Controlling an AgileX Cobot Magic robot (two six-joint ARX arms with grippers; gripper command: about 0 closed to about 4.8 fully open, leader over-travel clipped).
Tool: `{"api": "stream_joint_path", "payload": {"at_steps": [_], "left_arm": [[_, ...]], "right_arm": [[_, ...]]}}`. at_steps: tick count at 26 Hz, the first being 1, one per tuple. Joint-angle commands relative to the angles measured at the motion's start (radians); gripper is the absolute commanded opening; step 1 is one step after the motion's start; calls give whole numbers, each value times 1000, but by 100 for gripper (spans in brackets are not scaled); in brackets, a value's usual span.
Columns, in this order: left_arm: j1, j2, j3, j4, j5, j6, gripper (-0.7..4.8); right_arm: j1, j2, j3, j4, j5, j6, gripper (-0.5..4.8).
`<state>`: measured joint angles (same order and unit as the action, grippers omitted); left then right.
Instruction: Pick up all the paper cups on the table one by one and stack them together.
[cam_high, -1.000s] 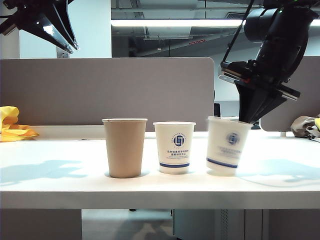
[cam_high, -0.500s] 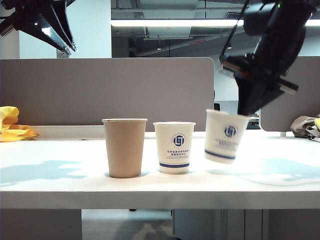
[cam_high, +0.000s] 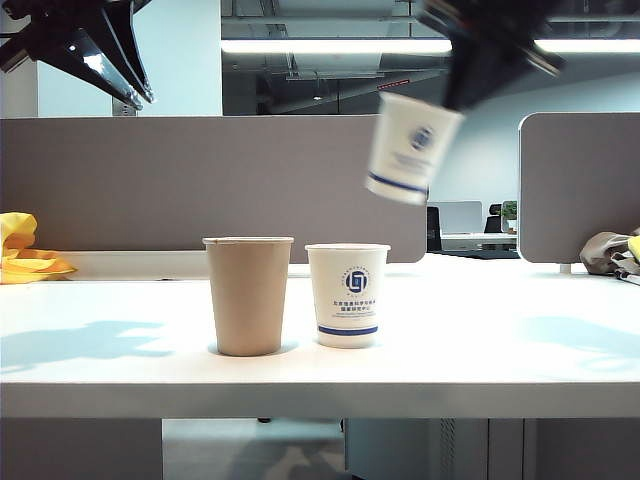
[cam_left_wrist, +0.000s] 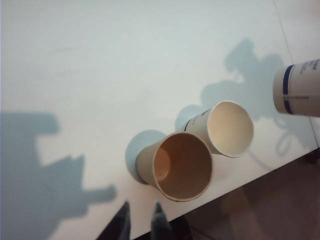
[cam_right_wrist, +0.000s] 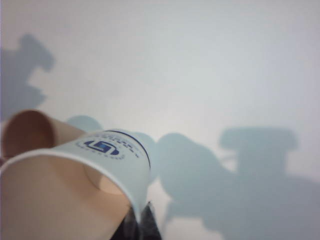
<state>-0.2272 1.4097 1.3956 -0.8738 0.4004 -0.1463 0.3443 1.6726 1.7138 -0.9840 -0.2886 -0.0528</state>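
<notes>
I held a white cup (cam_high: 412, 147) in the right pincer (cam_high: 470, 85), high above the worktop (cam_high: 500, 340); left pincer (cam_high: 130, 85) idle, part-open, empty; I'd centre over the standing white cup (cam_high: 348, 295) before lowering.

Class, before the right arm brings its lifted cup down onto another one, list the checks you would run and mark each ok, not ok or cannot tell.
1. Right gripper shut on lifted white cup's rim: ok.
2. Lifted cup clear of table: ok.
3. Lifted cup upright: not ok, tilted.
4. Standing white cup upright, mouth empty: ok.
5. Brown cup upright beside it: ok.
6. Left gripper raised, out of the way: ok.
</notes>
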Motion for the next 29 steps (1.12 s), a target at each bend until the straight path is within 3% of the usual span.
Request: {"api": "stream_joint_path", "payload": {"at_steps": [1,10,25,29], "left_arm": [[2,-3,4,7,3,8,62],[2,-3,5,-11,3,8,62],[2,-3,5,-39,4,16,62],[2,-3,5,-45,4,16,62]], "right_arm": [[95,-2,42,30,-5,0,-2],[280,99,42,74,18,1,-2],[284,212,42,153,18,0,0],[283,217,43,159,20,0,122]]}}
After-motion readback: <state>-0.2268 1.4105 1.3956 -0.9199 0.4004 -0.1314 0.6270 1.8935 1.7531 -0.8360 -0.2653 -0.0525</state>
